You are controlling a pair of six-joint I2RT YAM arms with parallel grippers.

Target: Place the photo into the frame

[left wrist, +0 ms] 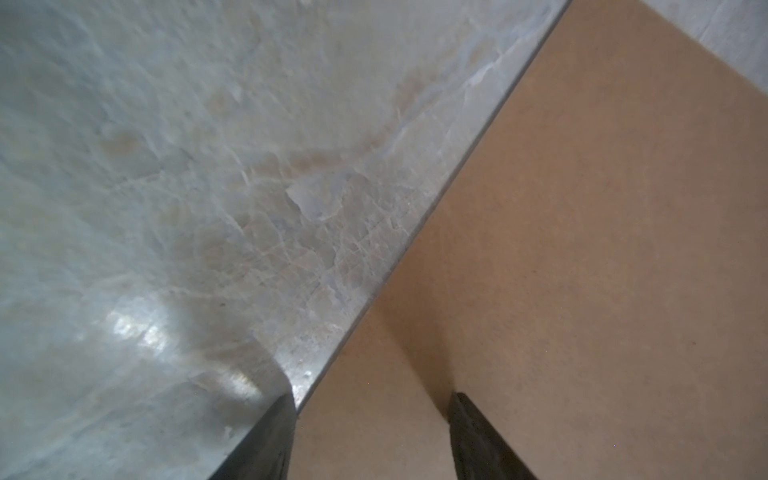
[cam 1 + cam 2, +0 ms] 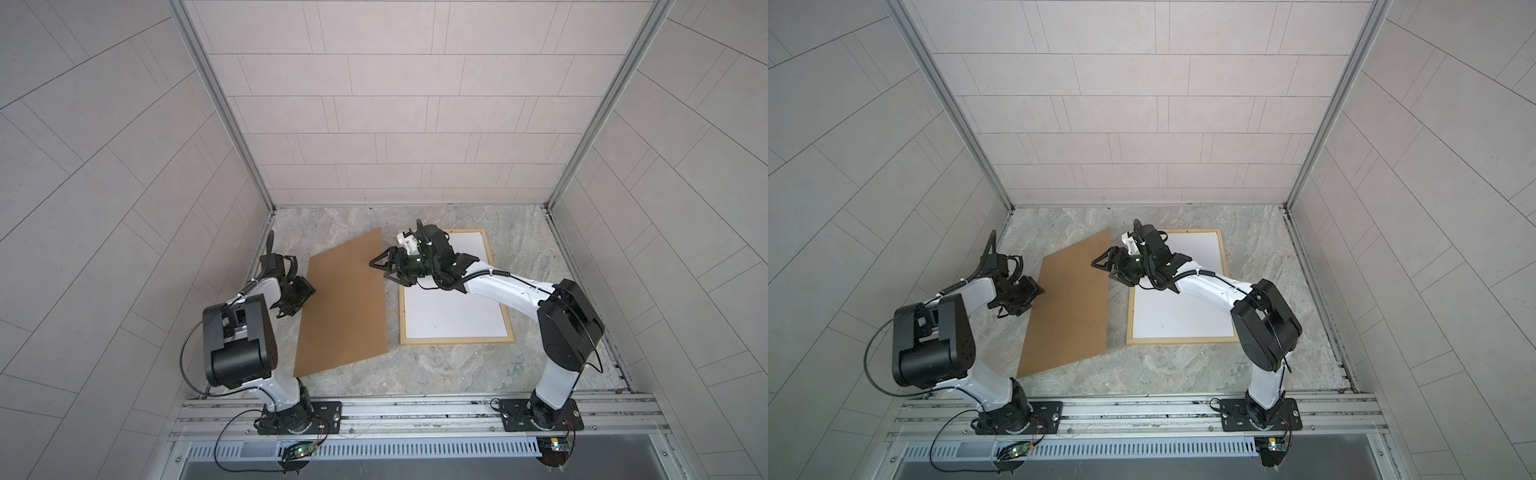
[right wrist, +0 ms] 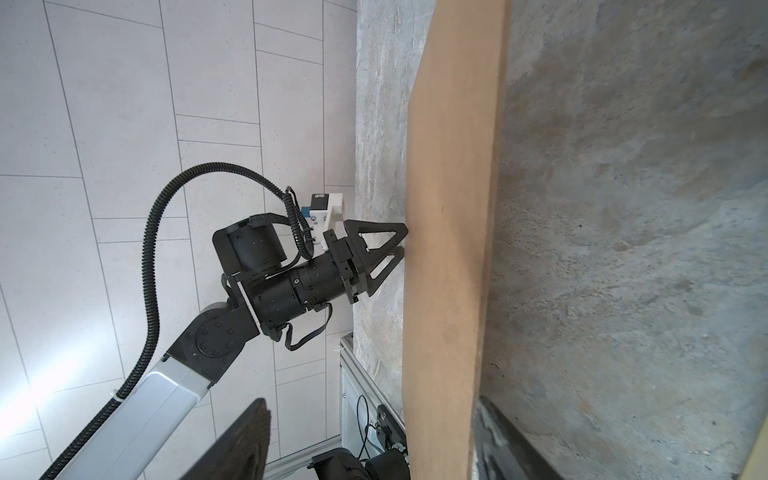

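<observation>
Frame (image 2: 457, 341) lies flat on the right half of the counter (image 2: 457, 374), long sides running near to far. Photo (image 2: 453, 311) sits inside it, plain white back up. Pale bars show around the sheet on the near, right and far sides. The far left corner is hidden under the right arm.

Brown backing board (image 2: 345, 299) is left of the frame and apart from it, with a strip of bare counter between. It is turned askew to the frame. Cannot tell whether it lies fully flat.

Left gripper (image 2: 293, 305) is at the board's left edge, about halfway along. In the left wrist view its fingers (image 1: 266, 440) stand parted. One tip is over bare counter right at the board's edge and the other is over the board. Nothing is pinched between them. The right wrist view shows the same gripper's tips up against that edge.

Right gripper (image 2: 379, 269) reaches across the frame's far left corner to the board's right edge, on the far half. Both top views show its fingers spread wide. In the right wrist view the fingers (image 3: 245, 440) are dark, blurred and well apart. The board (image 3: 453, 208) is seen nearly edge-on between them and is not clamped. Whether a tip touches the board cannot be told.
</observation>
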